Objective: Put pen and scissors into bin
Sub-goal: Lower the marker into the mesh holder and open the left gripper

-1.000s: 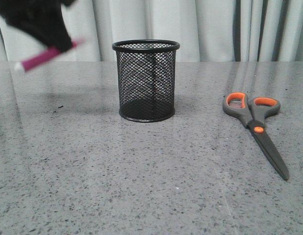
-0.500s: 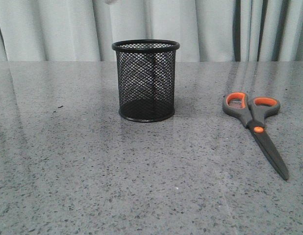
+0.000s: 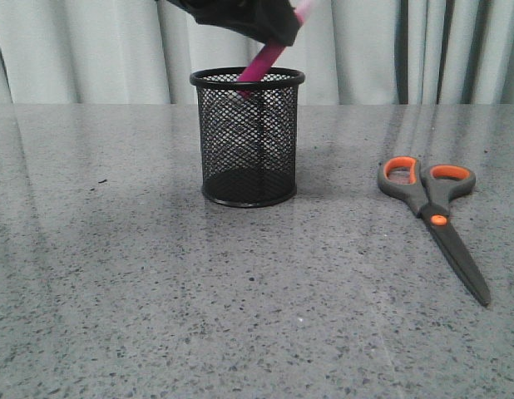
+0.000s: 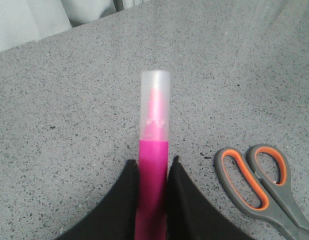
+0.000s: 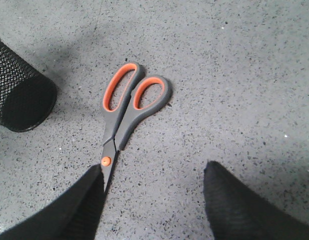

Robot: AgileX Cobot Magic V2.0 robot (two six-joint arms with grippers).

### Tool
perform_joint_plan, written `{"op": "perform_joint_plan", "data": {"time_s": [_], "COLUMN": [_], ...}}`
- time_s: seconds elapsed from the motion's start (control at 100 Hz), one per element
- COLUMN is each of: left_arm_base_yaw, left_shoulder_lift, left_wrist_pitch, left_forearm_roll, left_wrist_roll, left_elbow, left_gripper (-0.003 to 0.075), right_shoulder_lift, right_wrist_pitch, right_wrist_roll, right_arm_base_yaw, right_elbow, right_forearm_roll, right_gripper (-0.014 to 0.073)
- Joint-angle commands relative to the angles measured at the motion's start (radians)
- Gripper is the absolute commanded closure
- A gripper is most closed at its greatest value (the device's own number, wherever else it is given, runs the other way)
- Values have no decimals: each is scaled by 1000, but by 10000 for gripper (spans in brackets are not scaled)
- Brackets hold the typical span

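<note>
left end effector (image 3: 269, 33) – grips pen (image 3: 261, 62) | tip over bin (image 3: 248, 137)

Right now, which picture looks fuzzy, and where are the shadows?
In the left wrist view the pen is sharp, though its frosted cap looks milky. In the front view the left gripper is a dark shape without detail, and the cup drops a soft shadow on the table. In the right wrist view shadow falls beside the scissors.
</note>
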Motion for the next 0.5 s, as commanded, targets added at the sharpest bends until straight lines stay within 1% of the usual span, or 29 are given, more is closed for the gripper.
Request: {"op": "perform_joint_plan", "data": {"time_s": [0.0, 0.05, 0.12, 0.25, 0.29, 0.31, 0.37, 0.49], "left_arm_base_yaw": [4, 11, 16, 20, 20, 20, 20, 41], "left_shoulder_lift": [-35, -33, -29, -35, -42, -46, -64, -126], "left_wrist_pitch": [-46, -33, -17, -15, -17, -19, -19, -17], "left_forearm_roll": [-9, -9, -9, -11, -13, -18, -17, -5], "left_wrist_roll": [-2, -2, -2, -2, -2, -4, -4, -4], "left_elbow": [-28, -28, -28, -28, -28, -28, -28, -28], "left_gripper": [736, 716, 635, 377, 315, 296, 286, 323], "right_shoulder_lift": [2, 2, 2, 2, 2, 2, 2, 2], "right_wrist_pitch": [-57, -57, -57, -61, -64, -66, -79, -136], "right_wrist_roll": [-10, -10, -10, -10, -10, -10, -10, -10], "right_arm_base_yaw": [-4, -4, -4, -4, -4, -4, -4, -4], "right_elbow": [-36, -36, -36, -36, -36, -36, -36, -36], "right_forearm_roll": [18, 18, 18, 18, 18, 18, 18, 18], "right_gripper": [199, 199, 199, 199, 199, 199, 200, 199]}}
